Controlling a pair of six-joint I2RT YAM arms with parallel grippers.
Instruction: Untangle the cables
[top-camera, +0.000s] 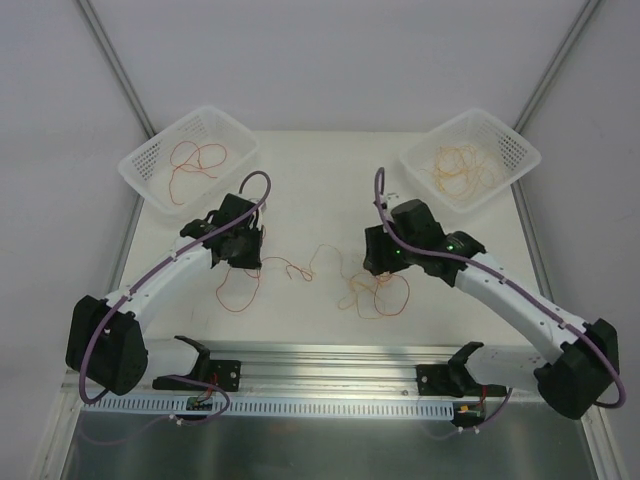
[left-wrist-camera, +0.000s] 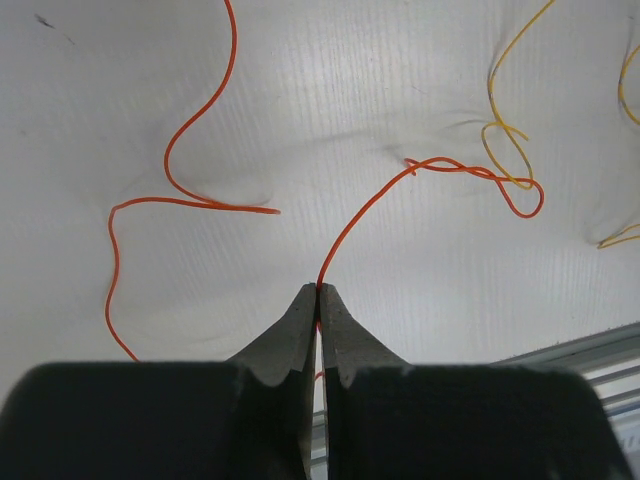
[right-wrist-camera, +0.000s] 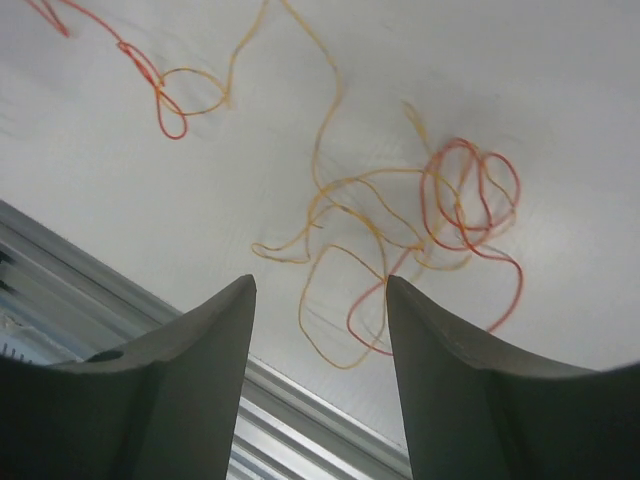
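Note:
Thin red and orange-yellow cables lie on the white table. My left gripper (top-camera: 243, 262) (left-wrist-camera: 318, 288) is shut on a red cable (left-wrist-camera: 365, 215) that runs right to a small knot with a yellow cable (left-wrist-camera: 505, 140); a red loop (top-camera: 238, 290) hangs below it. My right gripper (top-camera: 378, 268) (right-wrist-camera: 320, 285) is open and empty above a tangle (top-camera: 375, 292) of red and yellow cables (right-wrist-camera: 400, 225). A thin strand (top-camera: 322, 255) links both groups.
A white basket (top-camera: 140, 165) at the back left holds red cables (top-camera: 195, 160). A white basket (top-camera: 515, 150) at the back right holds yellow cables (top-camera: 460, 170). An aluminium rail (top-camera: 330, 360) runs along the near table edge.

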